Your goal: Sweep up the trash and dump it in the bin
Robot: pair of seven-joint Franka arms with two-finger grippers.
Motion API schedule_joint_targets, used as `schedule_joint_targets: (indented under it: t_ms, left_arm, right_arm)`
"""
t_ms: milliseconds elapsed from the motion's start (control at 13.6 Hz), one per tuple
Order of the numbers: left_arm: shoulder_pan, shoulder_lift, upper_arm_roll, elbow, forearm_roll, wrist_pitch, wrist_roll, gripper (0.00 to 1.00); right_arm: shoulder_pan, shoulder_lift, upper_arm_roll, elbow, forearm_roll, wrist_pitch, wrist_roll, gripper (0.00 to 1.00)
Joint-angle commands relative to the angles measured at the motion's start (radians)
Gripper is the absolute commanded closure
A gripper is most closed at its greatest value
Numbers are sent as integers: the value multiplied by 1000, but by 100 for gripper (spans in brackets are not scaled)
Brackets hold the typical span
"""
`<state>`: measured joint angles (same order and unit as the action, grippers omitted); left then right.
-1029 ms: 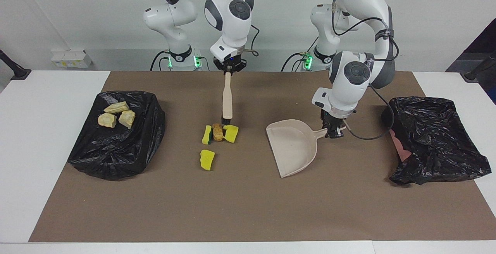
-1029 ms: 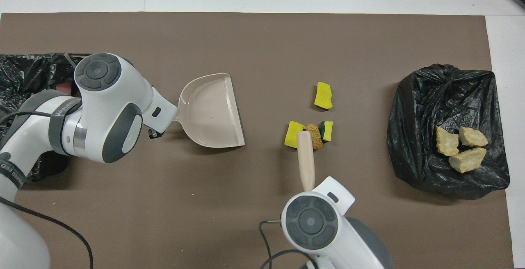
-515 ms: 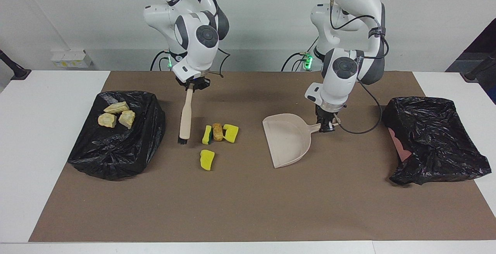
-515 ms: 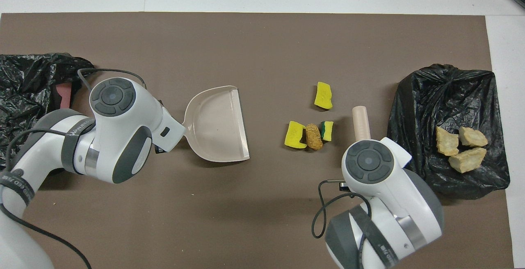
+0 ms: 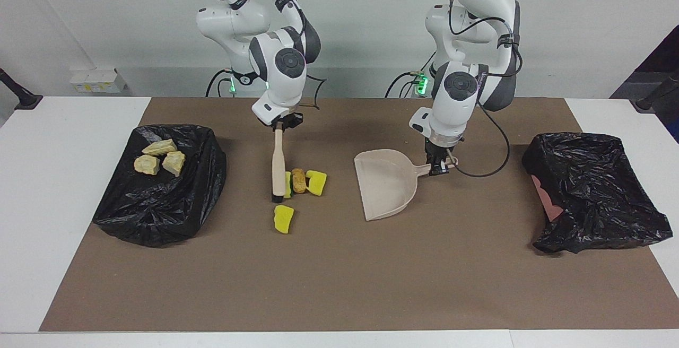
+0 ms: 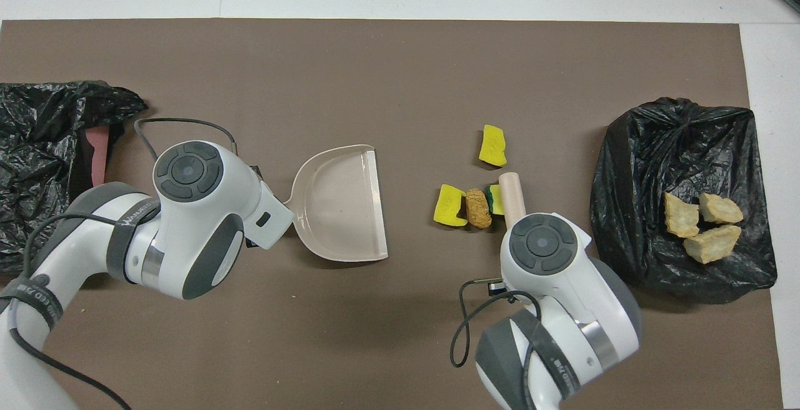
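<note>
The right gripper [image 5: 279, 124] is clamped on the near end of the brush [image 5: 277, 165], which reaches out roughly level with its black bristles down at the mat [image 5: 339, 284]. Just beside the bristles, toward the left arm's end, lies a row of scraps: a green-backed sponge piece [image 5: 287, 184] touching the brush, the brown lump [image 5: 298, 180], then a yellow sponge piece [image 5: 316, 182]. A third sponge piece [image 5: 283, 218] lies apart, farther from the robots. The left gripper [image 5: 439, 166] is closed tight on the dustpan's handle, and the dustpan [image 5: 385, 190] sits with its open mouth turned toward the scraps. Well off toward the right arm's end, three bread chunks [image 5: 158, 157] rest on a black bag [image 5: 159, 215]. Past the left gripper, at its own end of the table, lies the other black bag [image 5: 594, 194].
</note>
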<state>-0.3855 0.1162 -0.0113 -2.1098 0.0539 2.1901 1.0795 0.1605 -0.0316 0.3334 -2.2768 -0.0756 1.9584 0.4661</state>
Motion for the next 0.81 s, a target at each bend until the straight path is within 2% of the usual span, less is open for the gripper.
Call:
schedule_joint_targets:
  t_ms: [0,221,368,515,735]
  left_arm:
    - [-13,-30,10,-44,18,33,-1,100]
    - [-12,-27,10,-39,18,37,-3,100]
    - [-12,-27,10,-41,18,36,-3,100]
    - [-12,-29,10,-41,18,36,-3,100]
    - [-12,-27,10,-41,18,39,-4,100]
  right_arm:
    - [26,22,4,5,54,86,-32,100]
    - [76,137,4,83,147,209,-58,100]
    - [88,200,4,184,233,212,-57,100]
    - [114,220,6,221,348,232,-60,100]
    - [152,225,7,221,546,339,-84,100]
